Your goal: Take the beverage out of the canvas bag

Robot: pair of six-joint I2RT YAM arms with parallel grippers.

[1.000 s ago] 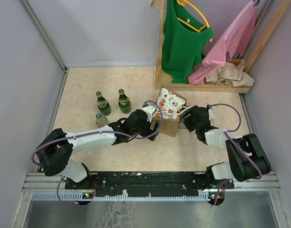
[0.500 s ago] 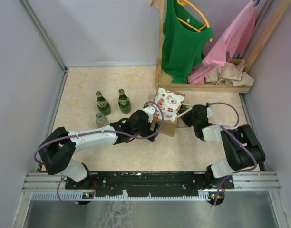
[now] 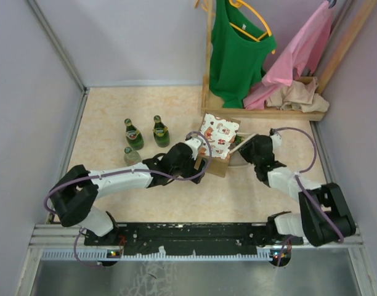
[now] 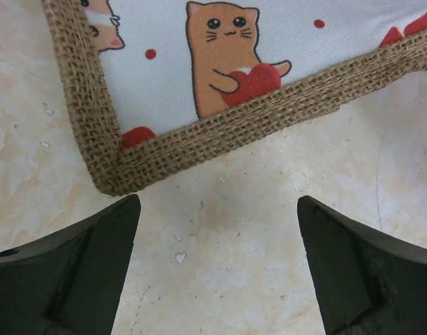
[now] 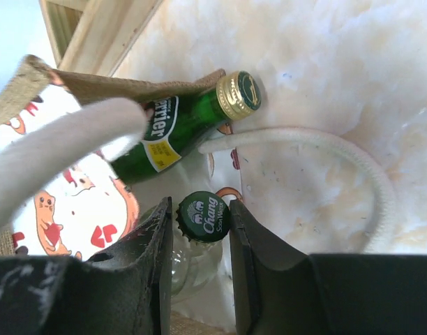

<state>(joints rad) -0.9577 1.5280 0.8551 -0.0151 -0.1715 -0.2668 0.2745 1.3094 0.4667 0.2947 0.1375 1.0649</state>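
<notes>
The canvas bag (image 3: 220, 140) lies tipped on its side at mid-table, its mouth facing right; its cat-printed panel also shows in the left wrist view (image 4: 220, 70) and the right wrist view (image 5: 67, 202). My right gripper (image 5: 201, 220) is at the bag's mouth, shut on the green Chang cap of a clear bottle (image 5: 204, 216). A green Perrier bottle (image 5: 189, 120) lies just behind it in the bag. My left gripper (image 4: 217, 209) is open and empty over bare table, just off the bag's burlap corner; it shows in the top view (image 3: 198, 161) too.
Two green bottles (image 3: 133, 134) (image 3: 161, 131) and a clear one (image 3: 131, 155) stand left of the bag. A wooden rack (image 3: 262, 112) with hanging clothes is behind it. One of the bag's white handle loops (image 5: 353, 167) lies on the table by my right gripper; the other sticks up.
The bag has shifted and tilted a little. My right gripper has moved slightly right at the bag's mouth and its arm has swung outward. The left arm has stayed put.
</notes>
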